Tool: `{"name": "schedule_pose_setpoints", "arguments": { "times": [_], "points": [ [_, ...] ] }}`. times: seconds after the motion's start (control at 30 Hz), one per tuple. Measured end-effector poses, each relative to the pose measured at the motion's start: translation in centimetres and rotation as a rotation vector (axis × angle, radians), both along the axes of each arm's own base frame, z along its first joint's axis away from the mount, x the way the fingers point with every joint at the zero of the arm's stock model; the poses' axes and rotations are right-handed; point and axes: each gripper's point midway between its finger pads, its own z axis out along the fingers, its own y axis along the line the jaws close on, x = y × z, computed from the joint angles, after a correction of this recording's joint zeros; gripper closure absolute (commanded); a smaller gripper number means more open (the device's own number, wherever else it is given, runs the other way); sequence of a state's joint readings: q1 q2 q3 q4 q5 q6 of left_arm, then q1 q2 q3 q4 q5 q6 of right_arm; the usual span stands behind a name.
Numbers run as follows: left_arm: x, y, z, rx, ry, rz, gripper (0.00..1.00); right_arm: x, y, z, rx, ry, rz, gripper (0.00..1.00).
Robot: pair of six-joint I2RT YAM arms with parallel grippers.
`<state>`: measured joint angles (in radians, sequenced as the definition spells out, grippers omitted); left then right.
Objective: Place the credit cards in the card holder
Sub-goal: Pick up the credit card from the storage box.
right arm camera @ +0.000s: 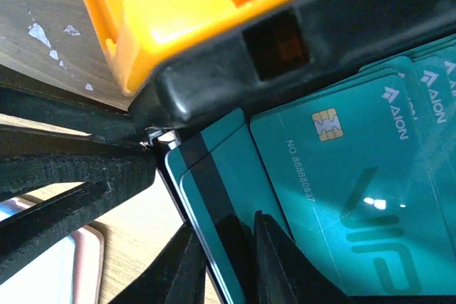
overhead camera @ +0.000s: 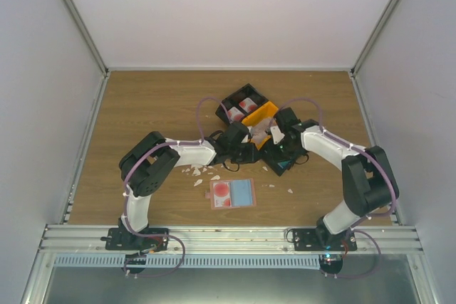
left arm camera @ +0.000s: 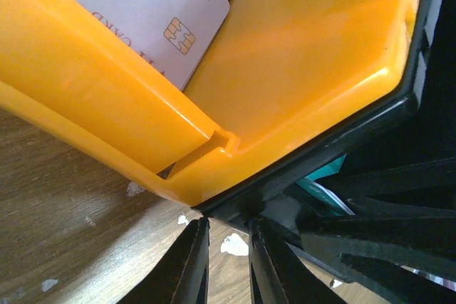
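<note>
**Counts.** Three bins are seen: one orange bin (overhead camera: 263, 114), one rear black bin (overhead camera: 242, 99) and one front black bin (right arm camera: 214, 83). The front bin is mostly covered by the grippers in the top view.

In the front bin, two stripe-backed teal cards (right arm camera: 342, 197) and at least three face-up ones are counted. The rest overlap and run off-frame.

Two white cards (left arm camera: 142, 5) lie in the orange bin, both cut off. Red-marked cards (overhead camera: 247, 105) fill the rear bin and are too small to count.

One card holder (overhead camera: 233, 194) lies open and flat on the table (overhead camera: 142, 105), nearer the arm bases than the bins and apart from both grippers. Its contents show only as a red patch and a pale blue patch.

White crumbs (overhead camera: 199, 172) are scattered beside it.

**Grippers.**
- The right gripper (right arm camera: 228, 231) is part open beside the teal cards (right arm camera: 214, 211) at the front bin's edge.
- The left gripper (left arm camera: 228, 227) has its fingers narrowly parted, with the tips at the front bin's corner — whether the rim is gripped cannot be told.
</note>
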<state>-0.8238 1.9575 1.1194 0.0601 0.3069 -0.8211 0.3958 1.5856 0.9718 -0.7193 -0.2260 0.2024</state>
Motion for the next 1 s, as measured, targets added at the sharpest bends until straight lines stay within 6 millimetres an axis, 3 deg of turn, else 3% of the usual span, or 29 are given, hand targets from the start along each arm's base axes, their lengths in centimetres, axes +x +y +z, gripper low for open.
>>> {"name": "schedule_pose_setpoints", "arguments": {
  "times": [0.2, 0.63, 1.0],
  "points": [
    [0.1, 0.0, 0.1, 0.003, -0.007, -0.006, 0.79, 0.8, 0.2, 0.8, -0.016, -0.024, -0.006, 0.89],
    [0.1, -0.2, 0.3, 0.014, -0.012, -0.023, 0.77, 0.8, 0.4, 2.3, 0.012, -0.054, -0.009, 0.87],
    [0.2, -0.4, 0.4, 0.018, -0.023, -0.039, 0.76, 0.7, 0.4, 1.9, 0.015, -0.045, -0.021, 0.73]
  ]
}}
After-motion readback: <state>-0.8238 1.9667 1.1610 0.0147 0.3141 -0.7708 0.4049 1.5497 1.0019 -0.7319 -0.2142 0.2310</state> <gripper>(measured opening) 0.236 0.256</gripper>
